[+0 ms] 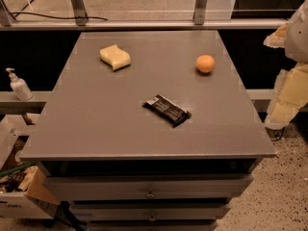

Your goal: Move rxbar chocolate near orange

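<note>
The rxbar chocolate (166, 109) is a flat black wrapper with white print at its left end. It lies at an angle on the grey table top (96, 119), a little right of the middle. The orange (205, 63) sits alone toward the back right, well apart from the bar. My gripper (285, 100) shows as pale arm parts at the right edge of the view, off the table's right side and away from both things.
A pale yellow wavy sponge (115, 57) lies at the back left of the table. A pump bottle (18, 85) stands on a ledge to the left. A cardboard box (19, 196) sits on the floor at lower left. Drawers (149, 189) front the table.
</note>
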You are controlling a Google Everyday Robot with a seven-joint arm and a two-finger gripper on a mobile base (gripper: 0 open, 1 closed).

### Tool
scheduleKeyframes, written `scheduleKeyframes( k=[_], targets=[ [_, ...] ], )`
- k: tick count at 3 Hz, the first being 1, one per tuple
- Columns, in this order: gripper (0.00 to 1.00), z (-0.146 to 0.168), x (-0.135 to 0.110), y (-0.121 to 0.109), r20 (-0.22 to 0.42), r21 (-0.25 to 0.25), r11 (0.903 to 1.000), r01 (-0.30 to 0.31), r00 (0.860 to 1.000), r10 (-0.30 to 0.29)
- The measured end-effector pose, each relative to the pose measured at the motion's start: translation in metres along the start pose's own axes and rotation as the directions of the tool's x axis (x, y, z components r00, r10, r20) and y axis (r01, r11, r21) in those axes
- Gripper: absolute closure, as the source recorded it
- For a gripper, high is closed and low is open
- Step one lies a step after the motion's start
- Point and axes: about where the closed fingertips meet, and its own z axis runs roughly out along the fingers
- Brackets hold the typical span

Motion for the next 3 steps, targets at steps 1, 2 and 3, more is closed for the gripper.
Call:
scheduleKeyframes(
  k=[1,2,3],
  targets=[
    [0.0,0.0,0.0,0.0,0.0,0.0,1.0,0.0,1.0,0.0],
    [0.0,0.018,-0.016,-0.006,0.025,-0.012,0.9997,0.021,0.999,-0.021],
    [0.0,0.049,-0.045,-0.008,0.04,-0.027,0.9973,0.068,0.997,-0.067]
  ],
)
